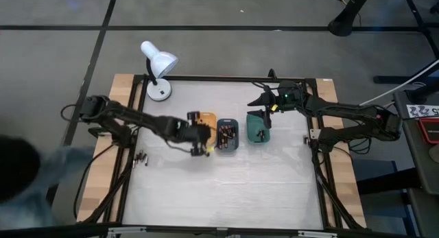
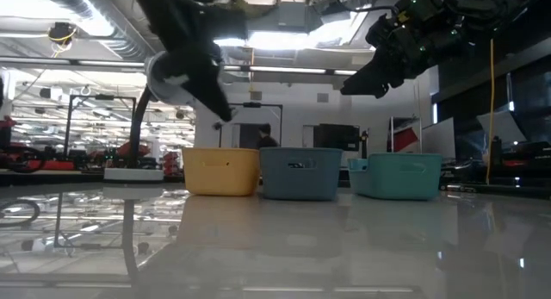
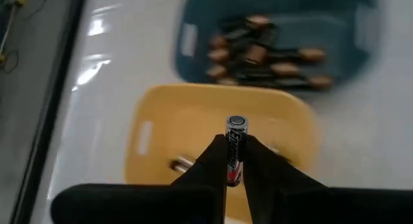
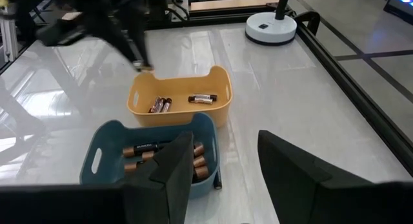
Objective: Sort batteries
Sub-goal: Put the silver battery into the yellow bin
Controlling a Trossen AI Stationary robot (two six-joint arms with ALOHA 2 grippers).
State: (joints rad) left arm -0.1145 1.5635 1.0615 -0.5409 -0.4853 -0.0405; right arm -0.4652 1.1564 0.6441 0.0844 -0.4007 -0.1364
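Pinching one battery (image 3: 235, 150) between its two fingers (image 3: 208, 164), the left claw (image 1: 200, 147) hangs over the orange tray (image 1: 206, 119). The battery stands upright in the grip, with its silver end up and a red mark low on its body. In the left wrist view the orange tray lies just under the claw, and a few more batteries rest on its floor.

Beside the orange tray, at its 3 o'clock in the high view, stands the dark blue tray (image 1: 228, 137). It holds a pile of batteries (image 3: 264, 56) with copper-coloured ends. Next, again at 3 o'clock, is the green tray (image 1: 258, 126); what is inside it I cannot tell.

The right claw (image 1: 264, 101) is up in the air over the far edge of the green tray, and its fingers (image 4: 177, 162) stand apart with nothing between them. From its wrist camera the orange tray shows a few batteries (image 4: 202, 98) on the bottom.

A few small dark pieces (image 1: 142, 158) lie on the counter at 9 o'clock of the left claw, well apart from the trays; they may be batteries, but this is not clear. A white lamp (image 1: 158, 63) stands at the counter's far left corner, at 11 o'clock of the trays.
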